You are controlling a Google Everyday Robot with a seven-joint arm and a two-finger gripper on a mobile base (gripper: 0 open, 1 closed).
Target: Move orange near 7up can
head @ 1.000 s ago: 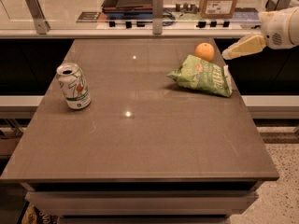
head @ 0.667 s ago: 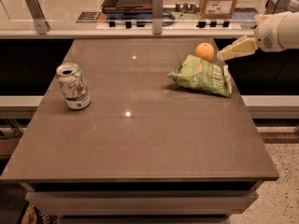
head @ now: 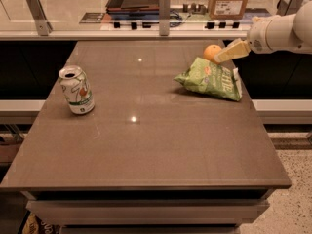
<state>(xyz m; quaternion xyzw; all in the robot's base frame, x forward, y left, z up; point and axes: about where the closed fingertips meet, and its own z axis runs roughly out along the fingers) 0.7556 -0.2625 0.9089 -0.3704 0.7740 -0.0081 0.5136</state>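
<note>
Nearest me, the white and green aluminium 7up can point(head: 76, 89) is standing upright at the left of the brown table point(head: 146, 155). Farther right, the crinkled green chip bag point(head: 212, 79) is lying just before the small round orange point(head: 210, 51), blocking a straight drag, so I am favouring a lift over it. The cream gripper point(head: 225, 55) is sitting against the orange's right side; I cannot tell whether it is clenched.

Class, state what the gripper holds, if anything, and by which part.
Nothing: the gripper is at the right side of the orange, but no clear grasp shows.
</note>
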